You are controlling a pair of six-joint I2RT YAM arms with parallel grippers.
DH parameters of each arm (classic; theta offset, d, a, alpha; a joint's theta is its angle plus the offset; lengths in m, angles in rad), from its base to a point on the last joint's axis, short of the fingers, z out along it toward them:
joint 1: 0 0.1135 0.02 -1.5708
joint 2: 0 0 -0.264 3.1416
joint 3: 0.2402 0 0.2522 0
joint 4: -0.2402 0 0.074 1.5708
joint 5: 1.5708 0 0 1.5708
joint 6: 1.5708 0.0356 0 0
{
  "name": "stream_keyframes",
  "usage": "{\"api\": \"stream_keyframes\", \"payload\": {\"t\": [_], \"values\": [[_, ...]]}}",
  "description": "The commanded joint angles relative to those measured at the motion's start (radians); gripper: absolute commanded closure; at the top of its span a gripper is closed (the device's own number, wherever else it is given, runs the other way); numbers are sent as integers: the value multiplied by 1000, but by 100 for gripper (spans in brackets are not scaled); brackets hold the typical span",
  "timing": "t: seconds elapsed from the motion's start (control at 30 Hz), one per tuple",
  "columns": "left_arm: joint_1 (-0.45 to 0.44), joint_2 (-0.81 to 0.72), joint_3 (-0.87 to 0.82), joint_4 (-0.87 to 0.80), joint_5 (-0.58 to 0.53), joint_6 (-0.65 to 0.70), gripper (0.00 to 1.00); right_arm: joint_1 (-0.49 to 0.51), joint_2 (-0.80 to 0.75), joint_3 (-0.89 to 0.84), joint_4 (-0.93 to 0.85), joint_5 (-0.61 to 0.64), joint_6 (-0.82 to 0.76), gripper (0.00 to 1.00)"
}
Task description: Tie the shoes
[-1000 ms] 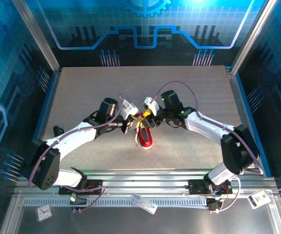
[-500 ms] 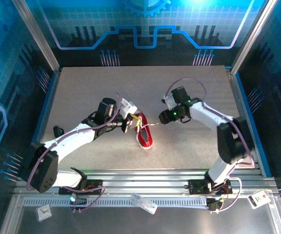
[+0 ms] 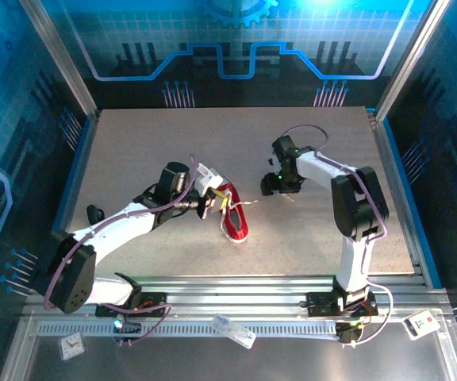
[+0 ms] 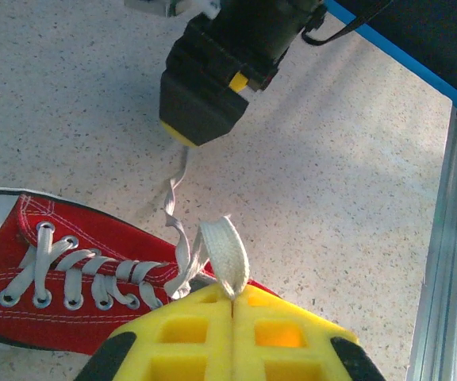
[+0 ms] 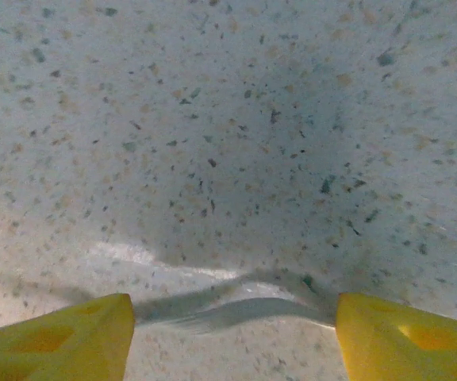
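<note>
Red sneaker (image 3: 235,219) at the middle of a table (image 3: 133,151); left gripper (image 3: 215,200) touches it, right gripper (image 3: 271,187) sits apart, lace (image 3: 252,202) between.

1. Top cam: high up behind the arms, looking down on the whole table (image 3: 133,143).
2. Left wrist cam: close above the sneaker (image 4: 78,230), facing across the table.
3. Right wrist cam: basically nose-down on the table; shares the lace (image 5: 236,311) with the left one.
</note>
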Motion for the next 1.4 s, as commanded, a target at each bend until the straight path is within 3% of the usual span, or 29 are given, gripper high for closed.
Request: {"api": "stream_keyframes", "payload": {"t": [0.0, 0.13, 0.33, 0.4, 0.47, 0.6, 0.8, 1.2, 1.37], "values": [[0, -5, -10, 26, 46, 3, 100, 5, 54, 35, -28, -25, 73, 36], [1, -12, -7, 15, 51, 13, 100, 16, 85, 45, -37, 3, 71, 43], [1, -14, 0, 3, 51, 21, 100, 23, 73, 21, -21, 25, 55, 70], [0, -16, 2, 2, 50, 23, 100, 24, 53, 14, -18, 29, 47, 71], [1, -16, 4, 1, 48, 23, 100, 24, 26, 5, -18, 39, 41, 70], [1, -19, 8, -6, 46, 26, 100, 23, -50, -9, -50, 84, 41, 51], [0, -23, 22, -25, 40, 41, 100, 29, -127, -59, -74, 110, 55, 39], [0, -31, 34, -50, 43, 52, 100, 52, -48, -79, -49, 100, 70, 37], [0, -45, 21, -52, 38, 54, 100, 56, -7, -74, -40, 99, 63, 41]]}}
